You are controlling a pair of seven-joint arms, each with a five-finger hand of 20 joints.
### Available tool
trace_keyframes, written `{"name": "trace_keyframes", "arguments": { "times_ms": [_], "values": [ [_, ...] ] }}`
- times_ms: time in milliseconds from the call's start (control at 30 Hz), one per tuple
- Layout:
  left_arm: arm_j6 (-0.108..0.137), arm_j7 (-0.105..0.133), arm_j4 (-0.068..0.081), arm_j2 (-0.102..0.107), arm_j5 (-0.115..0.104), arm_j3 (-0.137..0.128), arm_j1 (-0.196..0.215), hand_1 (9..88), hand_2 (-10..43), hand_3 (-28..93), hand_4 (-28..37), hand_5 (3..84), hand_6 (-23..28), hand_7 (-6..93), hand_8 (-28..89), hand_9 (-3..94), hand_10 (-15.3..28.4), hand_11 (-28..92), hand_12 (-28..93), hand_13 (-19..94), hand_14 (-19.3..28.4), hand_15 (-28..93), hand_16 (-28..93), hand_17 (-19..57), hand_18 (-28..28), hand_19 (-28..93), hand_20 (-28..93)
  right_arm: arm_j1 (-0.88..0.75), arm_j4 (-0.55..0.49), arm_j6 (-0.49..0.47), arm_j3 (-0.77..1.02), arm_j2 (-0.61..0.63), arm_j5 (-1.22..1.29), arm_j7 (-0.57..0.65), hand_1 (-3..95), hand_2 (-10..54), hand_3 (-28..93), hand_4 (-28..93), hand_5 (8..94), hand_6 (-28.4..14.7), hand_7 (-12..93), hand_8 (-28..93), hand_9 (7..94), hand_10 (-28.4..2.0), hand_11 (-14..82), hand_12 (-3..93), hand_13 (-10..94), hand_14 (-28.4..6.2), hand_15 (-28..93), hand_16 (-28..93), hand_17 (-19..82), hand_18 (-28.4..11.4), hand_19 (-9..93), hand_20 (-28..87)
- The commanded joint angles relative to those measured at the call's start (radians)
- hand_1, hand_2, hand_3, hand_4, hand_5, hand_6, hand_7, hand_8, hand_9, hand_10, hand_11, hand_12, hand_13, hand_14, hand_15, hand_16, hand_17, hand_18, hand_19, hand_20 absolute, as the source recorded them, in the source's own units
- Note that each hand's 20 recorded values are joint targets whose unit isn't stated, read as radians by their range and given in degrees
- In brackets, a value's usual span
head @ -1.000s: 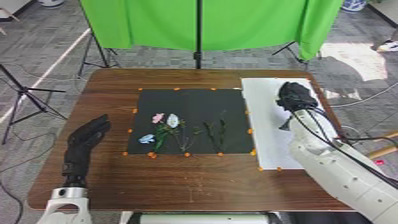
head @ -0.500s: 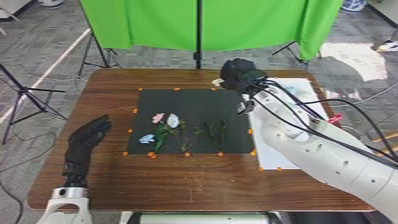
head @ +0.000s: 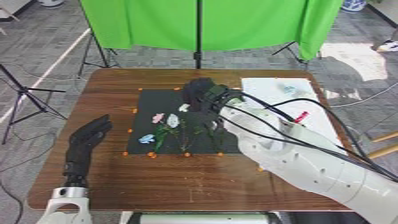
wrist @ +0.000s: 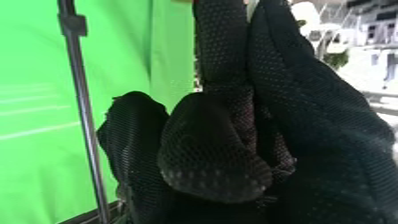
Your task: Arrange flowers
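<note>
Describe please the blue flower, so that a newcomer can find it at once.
On the brown table lies a black mat. Look near the mat's lower left corner in the head view: the light-blue flower there lies below the pink flower, and is the only blue one.

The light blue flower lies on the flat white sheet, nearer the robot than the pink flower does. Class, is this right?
The surface is wrong: the head view shows the light blue flower lying on the flat black mat. It does lie nearer the robot than the pink flower.
</note>
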Motion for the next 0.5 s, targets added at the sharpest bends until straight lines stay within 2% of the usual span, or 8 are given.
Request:
{"name": "trace_keyframes", "arguments": {
  "times_ms": [33,200,500],
  "values": [
    [-0.017,-0.009,0.014,-0.042,0.004,0.03,0.006,28.1,-9.5,63,-15.5,47.3,5.0,12.4,-5,43.1,13.6,18,15,34,18.3,19,3,8.0,17.2,14,22,-0.032,0.004,-0.024,-0.003,-0.002,-0.013,0.025,61.2,-9.5,57,-21,78.8,4.2,23,5,91.8,-7.1,5.8,38.5,94,1.1,66,32,66,-14.2,93,67],
    [-0.028,-0.011,0.023,-0.035,0.004,0.033,-0.014,28.2,-9.5,63,-15.4,47.4,5.0,12.4,-5,43.0,13.6,18,15,34,18.3,19,3,8.0,17.1,14,22,-0.033,-0.001,-0.019,0.002,-0.007,-0.002,0.041,59.5,-9.5,58,-19,78.0,4.2,23,5,90.6,-7.9,6.3,37.8,94,1.0,66,32,66,-14.3,93,67],
    [-0.029,-0.011,0.022,-0.04,0.005,0.029,-0.008,28.1,-9.5,63,-15.3,47.4,4.9,12.5,-5,43.0,13.5,18,15,34,18.4,19,3,8.0,17.2,14,22,-0.035,-0.016,-0.068,0.017,-0.002,0.021,0.047,53.9,-9.5,56,-17,73.4,2.5,21,6,84.9,-9.1,11.4,32.4,93,0.5,64,34,65,-14.6,93,67]
  ]
}}
